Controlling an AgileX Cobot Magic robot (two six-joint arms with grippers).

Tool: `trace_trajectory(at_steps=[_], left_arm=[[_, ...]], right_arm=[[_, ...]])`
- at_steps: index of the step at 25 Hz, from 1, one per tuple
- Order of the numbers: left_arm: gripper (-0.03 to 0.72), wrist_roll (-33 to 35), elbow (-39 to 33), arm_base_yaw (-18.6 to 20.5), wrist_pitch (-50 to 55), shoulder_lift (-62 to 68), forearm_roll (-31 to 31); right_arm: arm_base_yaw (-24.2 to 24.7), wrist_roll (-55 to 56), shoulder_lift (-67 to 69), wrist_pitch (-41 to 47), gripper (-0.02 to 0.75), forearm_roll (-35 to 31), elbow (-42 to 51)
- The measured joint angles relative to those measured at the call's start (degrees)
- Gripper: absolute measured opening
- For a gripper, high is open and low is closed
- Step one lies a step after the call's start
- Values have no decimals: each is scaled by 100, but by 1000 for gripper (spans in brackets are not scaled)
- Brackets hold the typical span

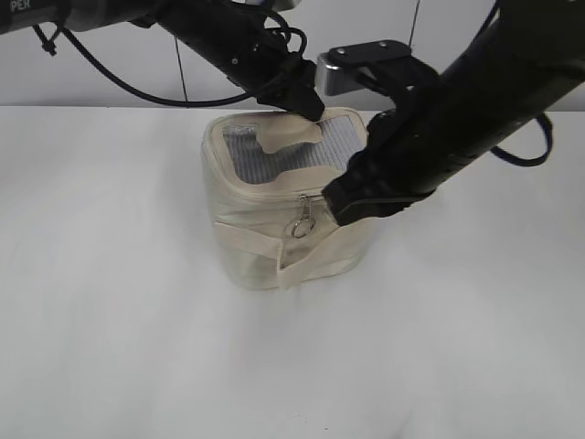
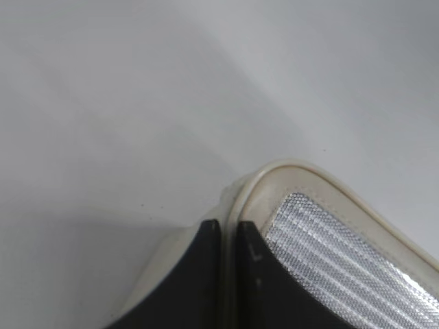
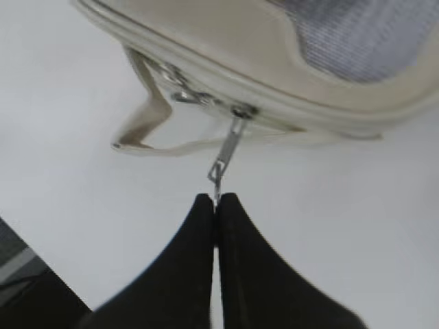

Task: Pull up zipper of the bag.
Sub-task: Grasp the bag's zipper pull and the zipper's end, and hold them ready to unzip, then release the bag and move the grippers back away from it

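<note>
The cream bag (image 1: 256,247) stands on the white table, its grey mesh window (image 1: 274,155) facing up. My left gripper (image 1: 309,112) is shut on the lid's far rim; in the left wrist view the fingers (image 2: 228,229) pinch the cream rim (image 2: 302,171) beside the mesh. My right gripper (image 1: 334,203) is at the bag's front right. In the right wrist view it (image 3: 217,200) is shut on the tip of a silver zipper pull (image 3: 228,147) stretched taut from the zip track. A second metal pull with a round ring (image 1: 301,224) hangs beside it.
A cream fabric strap (image 3: 147,116) loops out from the bag's front side. The white table (image 1: 110,302) spreads to the left and front of the bag. Both black arms cross above the bag's far and right sides.
</note>
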State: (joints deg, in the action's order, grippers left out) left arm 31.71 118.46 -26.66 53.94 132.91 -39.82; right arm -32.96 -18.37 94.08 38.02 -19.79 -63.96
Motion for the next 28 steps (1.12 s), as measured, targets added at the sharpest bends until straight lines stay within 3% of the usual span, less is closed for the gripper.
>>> trace_trajectory(at_steps=[6,9,13,16,19,21,28], left_arm=[[27,5,-5,0,32,0,-83],[27,17,-5,0,83,4,-104],[27,19,-5,0,91,4,-108],[76,19,-5,0,91,4,-110],[224,13,6,10,113,4,-147],[292,-67,8,23,203,4,-147],[265,-284,-412,27,298,-671,-23]], right_arm=[[-632,-884,629,-485,8,-1131,-391],[-931,-988,919,-543,8,-1148,-641],[-849,-296,922,-198,13,-663,-710],[-633,576,903,371,117,140,-710],[-247,835,680,757,330,525,-704],[-14,870,417,811,410,601,-644],[372,1070,-1177,846,433,605,649]])
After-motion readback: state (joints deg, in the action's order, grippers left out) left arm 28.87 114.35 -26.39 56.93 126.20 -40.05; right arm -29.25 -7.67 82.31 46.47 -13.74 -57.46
